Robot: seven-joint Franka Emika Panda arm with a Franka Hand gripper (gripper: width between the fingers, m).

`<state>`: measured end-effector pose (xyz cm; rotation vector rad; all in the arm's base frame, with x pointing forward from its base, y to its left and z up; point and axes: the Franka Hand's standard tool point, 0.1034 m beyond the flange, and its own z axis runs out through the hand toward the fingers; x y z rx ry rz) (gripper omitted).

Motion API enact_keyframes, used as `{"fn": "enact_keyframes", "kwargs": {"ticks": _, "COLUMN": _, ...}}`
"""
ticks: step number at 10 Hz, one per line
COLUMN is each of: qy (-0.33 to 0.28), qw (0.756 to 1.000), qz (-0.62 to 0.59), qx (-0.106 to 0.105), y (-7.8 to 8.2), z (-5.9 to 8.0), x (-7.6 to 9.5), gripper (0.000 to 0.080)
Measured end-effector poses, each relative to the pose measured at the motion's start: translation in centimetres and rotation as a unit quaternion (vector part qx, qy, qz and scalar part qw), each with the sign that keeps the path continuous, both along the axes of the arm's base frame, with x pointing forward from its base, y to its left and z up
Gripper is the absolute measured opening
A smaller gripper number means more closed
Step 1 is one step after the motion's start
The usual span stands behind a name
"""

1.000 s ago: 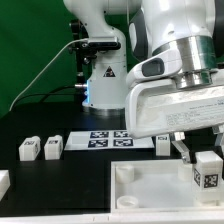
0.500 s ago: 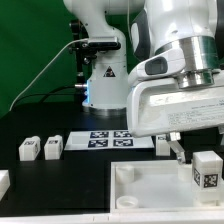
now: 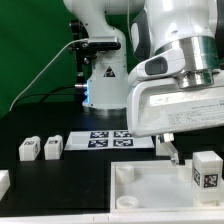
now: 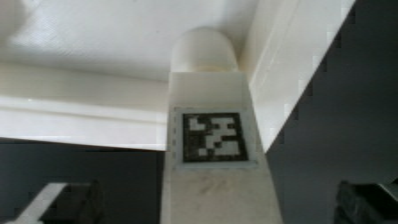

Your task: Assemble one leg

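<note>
One leg (image 3: 206, 170), a small white block with a black-and-white tag, stands upright at the right corner of the large white tabletop (image 3: 150, 186). My gripper (image 3: 190, 145) hangs just above it, open and empty; one dark finger (image 3: 171, 149) shows left of the leg. In the wrist view the same leg (image 4: 214, 130) runs down the middle with its tag facing the camera, its far end against the tabletop (image 4: 89, 60). The two fingers (image 4: 54, 205) stand wide apart on either side of it and do not touch it.
Two more legs (image 3: 28, 149) (image 3: 53, 146) lie on the black table at the exterior view's left, and another (image 3: 162, 143) sits behind the finger. The marker board (image 3: 113, 139) lies in the middle. A white part (image 3: 3, 181) is at the left edge.
The gripper has opened wider above the standing leg, and the visible finger has shifted to the exterior view's left. The leg stays in place.
</note>
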<state>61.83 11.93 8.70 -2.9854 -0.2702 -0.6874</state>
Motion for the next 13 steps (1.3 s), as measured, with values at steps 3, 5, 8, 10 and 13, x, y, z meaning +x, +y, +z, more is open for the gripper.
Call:
{"fn": "enact_keyframes", "kwargs": {"ticks": 3, "qy": 0.0, "qw": 1.0, "qz": 0.0, "qx": 0.0, "y": 0.0, "z": 0.0, "x": 0.0, "gripper": 0.0649}}
{"fn": "enact_keyframes", "kwargs": {"ticks": 5, "qy": 0.018, "qw": 1.0, "qz": 0.001, "qx": -0.001, "y": 0.1, "z": 1.2, "x": -0.1, "gripper": 0.0649}}
{"fn": "enact_keyframes", "kwargs": {"ticks": 8, "qy": 0.129, "qw": 0.992, "qz": 0.006, "qx": -0.013, "y": 0.4, "z": 2.3, "x": -0.5, "gripper": 0.0649}}
{"fn": "enact_keyframes", "kwargs": {"ticks": 10, "qy": 0.227, "qw": 0.973, "qz": 0.009, "qx": -0.025, "y": 0.1, "z": 1.8, "x": -0.6, "gripper": 0.0649}}
{"fn": "enact_keyframes", "kwargs": {"ticks": 13, "qy": 0.331, "qw": 0.943, "qz": 0.011, "qx": -0.035, "y": 0.4, "z": 0.9, "x": 0.7, "gripper": 0.0649}}
